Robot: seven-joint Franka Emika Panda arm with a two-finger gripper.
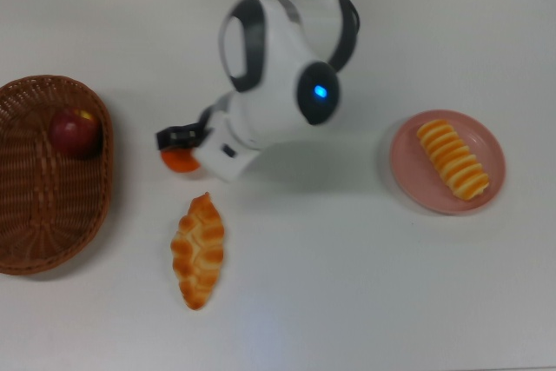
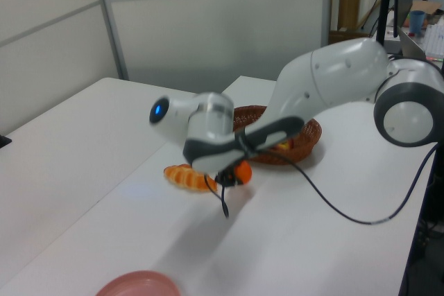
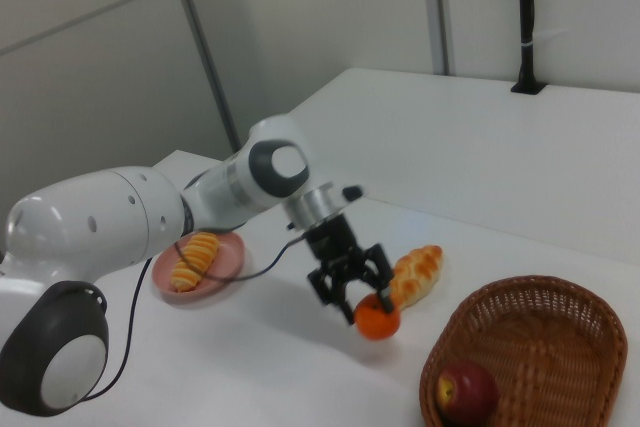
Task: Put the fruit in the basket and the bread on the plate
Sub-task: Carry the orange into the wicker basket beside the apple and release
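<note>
- The basket [image 1: 52,215] sits at the top view's left edge with the apple [image 1: 74,132] already in it; most of its floor is free.
- The plate [image 1: 408,171] at the top view's right already carries the striped loaf [image 1: 452,159].
- The braided loaf [image 1: 198,249] lies on bare table, not yet plated.
- The gripper [image 3: 352,292] is clamped on the mandarin [image 3: 378,322], lifted between braided loaf and basket; open table leads to the rim.

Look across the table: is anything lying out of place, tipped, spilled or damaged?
Only the braided loaf lies out of place, on the bare table rather than on the plate beside the striped loaf. Nothing looks spilled or damaged.
</note>
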